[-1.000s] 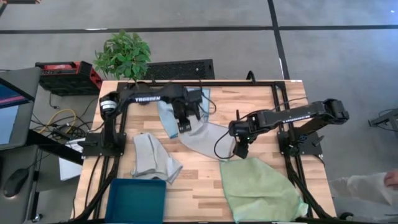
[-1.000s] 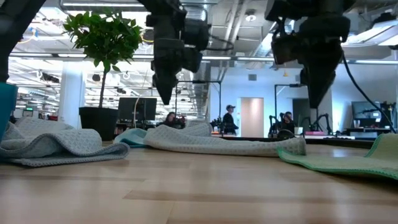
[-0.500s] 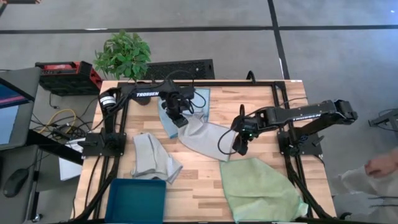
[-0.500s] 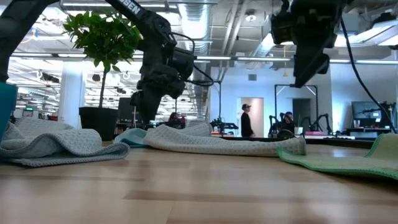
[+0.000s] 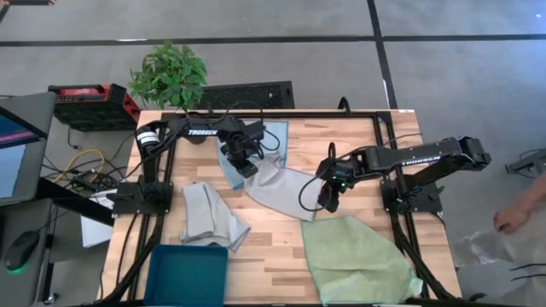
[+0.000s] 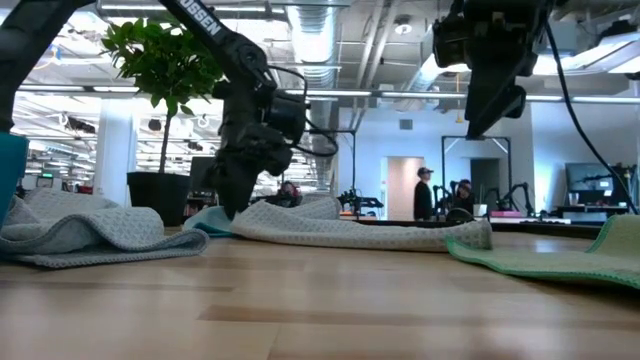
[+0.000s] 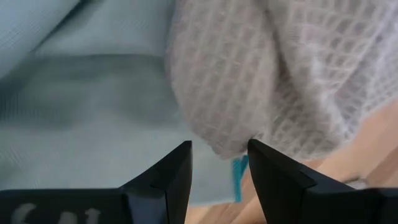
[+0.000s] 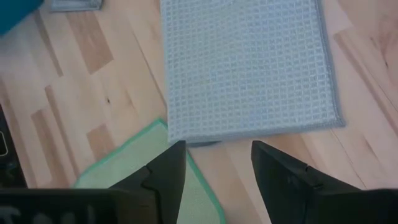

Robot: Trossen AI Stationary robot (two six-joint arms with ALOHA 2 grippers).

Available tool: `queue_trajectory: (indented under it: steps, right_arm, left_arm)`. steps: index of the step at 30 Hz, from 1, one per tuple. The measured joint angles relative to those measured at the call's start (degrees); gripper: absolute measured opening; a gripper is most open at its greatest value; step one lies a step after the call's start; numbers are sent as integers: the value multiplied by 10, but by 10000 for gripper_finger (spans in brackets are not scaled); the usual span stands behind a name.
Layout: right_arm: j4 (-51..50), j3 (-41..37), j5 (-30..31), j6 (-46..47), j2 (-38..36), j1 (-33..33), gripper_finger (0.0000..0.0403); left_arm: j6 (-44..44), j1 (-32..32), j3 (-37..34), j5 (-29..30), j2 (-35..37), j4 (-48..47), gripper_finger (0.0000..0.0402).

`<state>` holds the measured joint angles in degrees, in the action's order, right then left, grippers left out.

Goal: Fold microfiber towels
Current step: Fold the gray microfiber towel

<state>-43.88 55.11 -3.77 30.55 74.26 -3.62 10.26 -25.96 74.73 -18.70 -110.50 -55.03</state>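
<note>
A pale grey towel (image 5: 277, 189) lies in the middle of the table, flat but for its rumpled far left part, its far left corner (image 7: 217, 140) resting on a light blue towel (image 5: 229, 164). My left gripper (image 5: 247, 167) is open and low at that corner, one finger on each side of it (image 7: 219, 163). My right gripper (image 5: 327, 201) is open and empty, well above the grey towel's right edge (image 8: 249, 134). A light green towel (image 5: 358, 256) lies spread at the near right, and a second pale grey towel (image 5: 209, 220) lies crumpled at the left. My left gripper slants down from the far left with its open fingers (image 7: 177, 171) on either side of the grey towel's far left corner. I cannot tell whether they touch the cloth. The corner lies on the light blue towel.
A dark teal bin (image 5: 188, 273) stands at the near left edge. A potted plant (image 5: 169, 75) stands behind the far left corner. A person's hand (image 5: 516, 213) shows beyond the table's right side. Bare wood lies between the towels in the middle near part.
My left gripper has drawn back a little toward the table's far left, tipped over and gone down to the grey towel's far left corner. My right gripper has risen a little above the towel's right edge. The towels have stayed where they were.
</note>
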Motion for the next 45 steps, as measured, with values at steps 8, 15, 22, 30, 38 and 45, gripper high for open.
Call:
queue_trajectory:
  steps: [8,15,22,30,38,45]
  right_arm:
    - [0,0,0,0,0,0,205]
    - [0,0,0,0,0,0,205]
    - [0,0,0,0,0,0,205]
    - [-2,0,19,-1,0,0,205]
    - [-2,0,43,-1,0,0,205]
    - [-2,0,43,-2,0,0,205]
  left_arm:
    - [5,0,-11,-25,0,53,148]
    - [-17,1,-11,2,0,56,147]
    - [-31,3,-11,41,10,66,51]
    - [-27,3,-10,135,80,63,4]
    - [32,30,-10,289,161,34,2]
    - [4,80,-10,304,169,59,1]
